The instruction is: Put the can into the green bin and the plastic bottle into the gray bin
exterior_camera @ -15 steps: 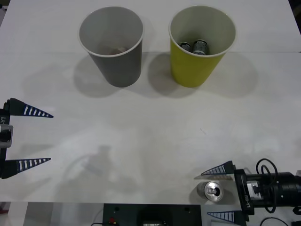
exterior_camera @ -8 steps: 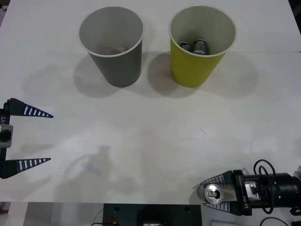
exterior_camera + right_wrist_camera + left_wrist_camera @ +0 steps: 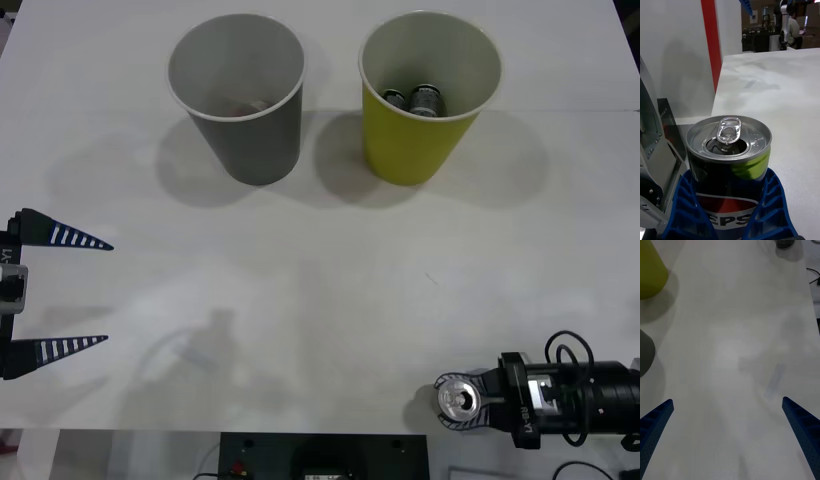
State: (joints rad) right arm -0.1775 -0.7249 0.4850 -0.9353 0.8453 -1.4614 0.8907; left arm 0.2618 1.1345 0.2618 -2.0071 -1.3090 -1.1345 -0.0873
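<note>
The can point(image 3: 459, 401), silver-topped with a pull tab, stands upright at the table's near right edge, and my right gripper point(image 3: 447, 403) is shut on it. In the right wrist view the can point(image 3: 729, 150) sits between the blue fingers point(image 3: 772, 202), which press on its two sides. The green bin point(image 3: 412, 140) stands at the far right and holds two cans point(image 3: 426, 98). Left of it stands the gray bin point(image 3: 255, 140), with something dim at its bottom that I cannot make out. The plastic bottle is out of view. My left gripper point(image 3: 70, 292) hangs open at the left edge.
The white table point(image 3: 320, 290) stretches between the grippers and the two bins. In the left wrist view the green bin point(image 3: 649, 273) and gray bin point(image 3: 644, 352) show at one side. The table's front edge runs just beside the can.
The right gripper's fingers, open around the can a second ago, have closed onto its sides. The left arm and both bins have not moved.
</note>
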